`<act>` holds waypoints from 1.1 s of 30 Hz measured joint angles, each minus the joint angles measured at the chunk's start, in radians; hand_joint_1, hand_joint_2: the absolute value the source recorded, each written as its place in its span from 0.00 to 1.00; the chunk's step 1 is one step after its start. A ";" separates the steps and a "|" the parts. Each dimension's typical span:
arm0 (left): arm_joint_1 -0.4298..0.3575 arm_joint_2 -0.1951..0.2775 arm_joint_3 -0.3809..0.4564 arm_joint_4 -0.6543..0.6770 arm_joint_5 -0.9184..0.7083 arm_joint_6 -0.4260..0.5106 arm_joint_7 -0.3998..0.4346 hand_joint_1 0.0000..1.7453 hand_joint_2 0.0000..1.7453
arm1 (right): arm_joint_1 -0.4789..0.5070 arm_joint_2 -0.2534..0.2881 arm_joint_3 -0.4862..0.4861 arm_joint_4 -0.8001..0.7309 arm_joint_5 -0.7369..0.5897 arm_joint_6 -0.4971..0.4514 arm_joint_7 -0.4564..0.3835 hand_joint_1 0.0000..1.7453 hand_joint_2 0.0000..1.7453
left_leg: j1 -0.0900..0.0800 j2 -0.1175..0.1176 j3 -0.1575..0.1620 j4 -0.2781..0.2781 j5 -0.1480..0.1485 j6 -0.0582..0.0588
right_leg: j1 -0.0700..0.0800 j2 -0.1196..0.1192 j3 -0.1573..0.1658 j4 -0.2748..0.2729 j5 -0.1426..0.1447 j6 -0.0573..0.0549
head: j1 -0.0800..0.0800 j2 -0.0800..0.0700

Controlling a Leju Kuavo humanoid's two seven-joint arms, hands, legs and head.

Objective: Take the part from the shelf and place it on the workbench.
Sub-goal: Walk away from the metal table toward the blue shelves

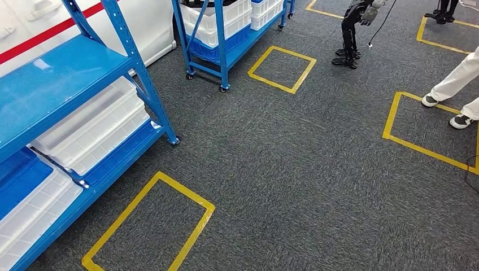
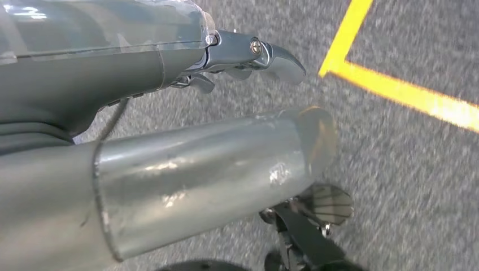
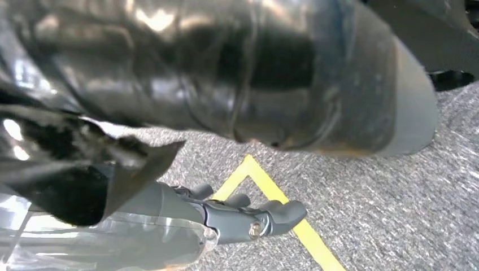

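A: Item one, far left?
B: Blue shelf (image 1: 62,79), tiered. White bins (image 1: 93,127) lie on the lower tiers, close up to the front edge. The part itself I cannot pick out; by the task it should be on this shelf.

A: Next along?
B: Yellow floor square (image 1: 149,226) just beside the shelf's foot, likely a standing mark. Then a second blue rack (image 1: 220,39) on castors, stacked with white crates.

A: Open room?
B: Grey carpet (image 1: 294,169) runs wide through the middle. At right, another yellow square, with a person's legs (image 1: 457,84) standing at its edge; another robot's feet farther back.

A: Hands?
B: Left hand (image 2: 248,56) hangs over the carpet, fingers curled loosely, holding nothing that I can see. Right hand (image 3: 248,217) likewise, fingers bent, empty. Neither counts as fully closed.

A: Stage?
B: Judged early: part not yet fetched, no desk visible.
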 joint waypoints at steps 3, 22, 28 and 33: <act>0.002 0.000 0.001 0.000 0.002 -0.005 0.002 0.00 0.00 | 0.002 0.000 0.000 0.000 0.005 0.004 0.002 0.00 0.00 | -0.007 0.003 -0.039 0.105 -0.031 0.010 | 0.016 -0.011 -0.010 0.004 0.003 -0.007 | 0.000 0.000; 0.001 0.004 0.008 0.000 0.023 -0.031 -0.009 0.00 0.00 | 0.003 -0.011 -0.003 0.001 0.010 -0.025 0.011 0.00 0.00 | -0.013 0.015 0.110 -0.188 0.094 0.045 | -0.020 0.007 -0.029 0.080 -0.022 0.072 | 0.000 0.000; -0.001 0.004 0.008 0.000 0.035 -0.034 -0.021 0.00 0.00 | 0.005 -0.013 -0.007 0.001 0.010 -0.024 0.010 0.00 0.00 | -0.011 0.009 0.091 -0.158 0.074 0.009 | -0.012 0.008 -0.014 0.024 -0.010 0.020 | 0.000 0.000; 0.002 0.002 0.008 0.000 0.041 -0.040 -0.032 0.00 0.00 | 0.006 -0.018 -0.012 0.000 0.009 -0.023 0.010 0.00 0.00 | -0.010 0.010 -0.047 0.127 -0.052 0.009 | 0.002 0.001 -0.014 0.021 -0.014 -0.003 | 0.000 0.000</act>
